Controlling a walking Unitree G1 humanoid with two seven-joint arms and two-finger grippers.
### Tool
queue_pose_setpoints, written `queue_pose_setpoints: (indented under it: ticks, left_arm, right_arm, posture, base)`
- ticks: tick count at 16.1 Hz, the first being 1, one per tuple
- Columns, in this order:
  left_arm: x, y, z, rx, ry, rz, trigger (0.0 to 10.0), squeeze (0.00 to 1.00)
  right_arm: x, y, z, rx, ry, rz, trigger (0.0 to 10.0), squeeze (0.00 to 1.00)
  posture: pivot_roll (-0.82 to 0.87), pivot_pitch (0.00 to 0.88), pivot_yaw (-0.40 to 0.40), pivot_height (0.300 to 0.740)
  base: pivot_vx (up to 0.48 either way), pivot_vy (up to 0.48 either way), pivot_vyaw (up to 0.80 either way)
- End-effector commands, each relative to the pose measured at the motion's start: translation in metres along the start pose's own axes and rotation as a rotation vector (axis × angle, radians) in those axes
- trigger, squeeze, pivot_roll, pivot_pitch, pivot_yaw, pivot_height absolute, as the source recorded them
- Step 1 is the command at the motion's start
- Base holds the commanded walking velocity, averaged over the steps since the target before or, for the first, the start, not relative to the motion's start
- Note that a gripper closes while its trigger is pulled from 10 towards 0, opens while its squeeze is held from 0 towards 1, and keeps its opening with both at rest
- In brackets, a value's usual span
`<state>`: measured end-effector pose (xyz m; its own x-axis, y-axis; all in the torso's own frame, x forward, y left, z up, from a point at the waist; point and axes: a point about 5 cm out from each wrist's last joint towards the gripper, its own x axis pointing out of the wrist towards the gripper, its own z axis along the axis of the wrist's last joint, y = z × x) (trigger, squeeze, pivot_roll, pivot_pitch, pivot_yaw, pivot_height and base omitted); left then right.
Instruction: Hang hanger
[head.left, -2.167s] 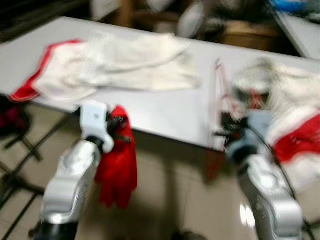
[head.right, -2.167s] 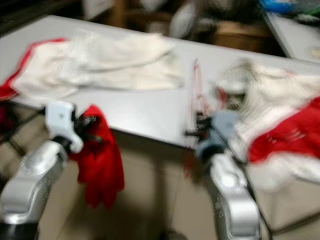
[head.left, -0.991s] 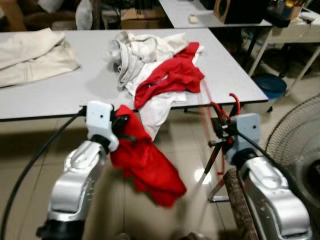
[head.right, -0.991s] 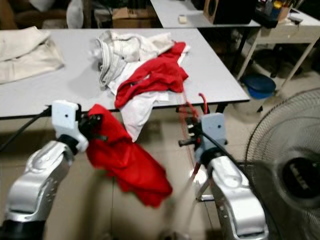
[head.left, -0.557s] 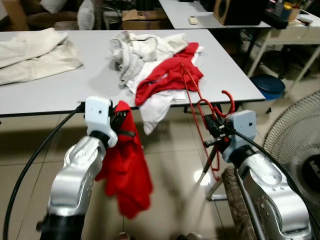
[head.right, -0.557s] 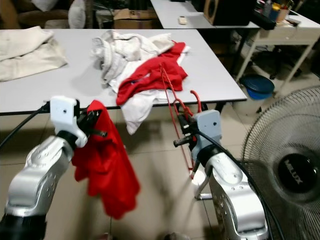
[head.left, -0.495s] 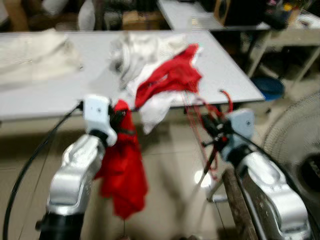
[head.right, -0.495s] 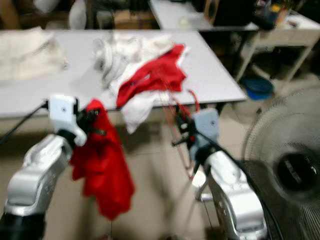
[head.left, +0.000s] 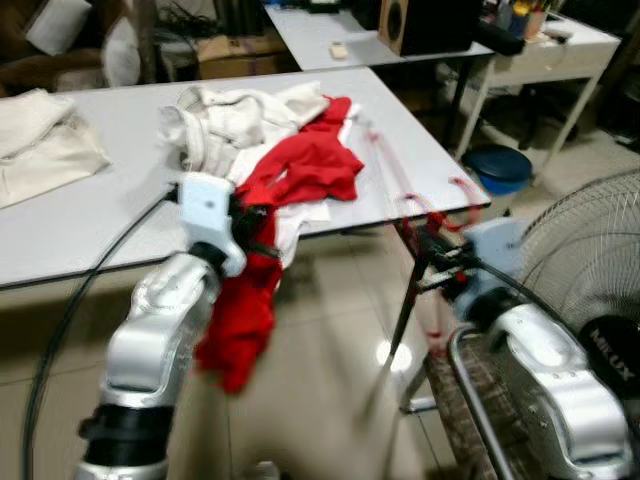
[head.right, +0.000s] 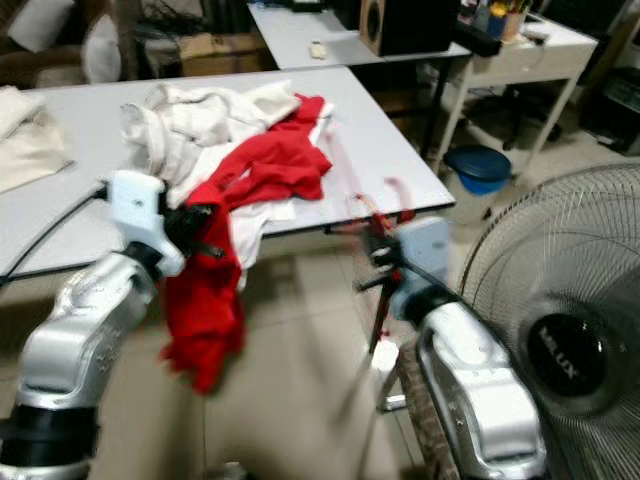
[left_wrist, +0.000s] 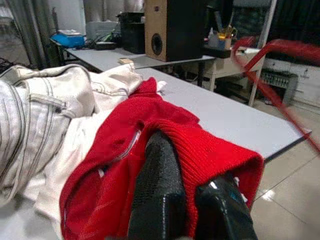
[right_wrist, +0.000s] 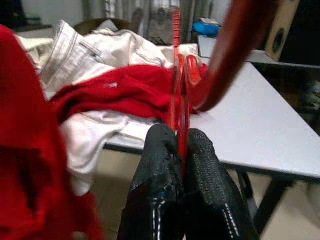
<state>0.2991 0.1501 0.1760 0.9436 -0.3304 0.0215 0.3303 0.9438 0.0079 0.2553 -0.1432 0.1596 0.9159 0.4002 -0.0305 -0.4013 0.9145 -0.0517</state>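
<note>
In the left eye view, the left gripper (head.left: 250, 232) is holding a red garment (head.left: 243, 310) that is dangling below the table (head.left: 90, 225) edge. The right gripper (head.left: 432, 265) is pinching a thin red hanger (head.left: 400, 195), blurred, its frame rising up and back over the table corner. A fan (head.left: 590, 270) is standing close on the right.

In the right eye view, a heap of white and red clothes (head.right: 235, 150) is lying on the table behind both arms.

In the left wrist view, the black fingers (left_wrist: 160, 195) are clamping a fold of the red knit, with the hanger's hook crossing the upper corner.

In the right wrist view, the fingers (right_wrist: 160, 180) are squeezing tight on the hanger's wires just below its hook.

No rail is appearing yet, so the robot is probably carrying the hanger toward one. It should be keeping the pinch firm, holding the hook upward, and steering the frame away from the fan grille and table leg.
</note>
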Motion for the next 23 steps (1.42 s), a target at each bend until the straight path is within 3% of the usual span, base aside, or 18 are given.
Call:
queue_pose_setpoints:
  ticks: [1,18,20,23]
  left_arm:
    - [0.005,-0.009,0.010,0.005,-0.044,-0.050,10.0,0.00]
    - [0.003,-0.006,0.009,-0.017,-0.038,-0.021,10.0,0.00]
    - [0.009,-0.007,0.013,-0.018,-0.047,-0.031,10.0,0.00]
    - [0.030,-0.002,0.033,0.011,-0.101,-0.051,10.0,0.00]
  right_arm:
    - [-0.003,-0.007,0.002,-0.016,-0.007,-0.025,10.0,0.00]
    - [-0.002,-0.011,0.002,-0.018,-0.013,-0.016,10.0,0.00]
    - [-0.007,-0.019,0.003,-0.016,-0.019,-0.023,10.0,0.00]
    - [-0.014,-0.033,0.013,-0.066,-0.007,0.090,10.0,0.00]
  posture:
    - [-0.12,0.000,0.026,0.740]
    - [-0.10,0.037,-0.017,0.740]
    - [-0.10,0.032,-0.016,0.740]
    - [-0.12,0.019,-0.011,0.740]
  base:
    - [0.319,0.000,0.00]
    - [0.319,0.000,0.00]
    - [0.144,0.000,0.00]
    - [0.000,0.000,0.00]
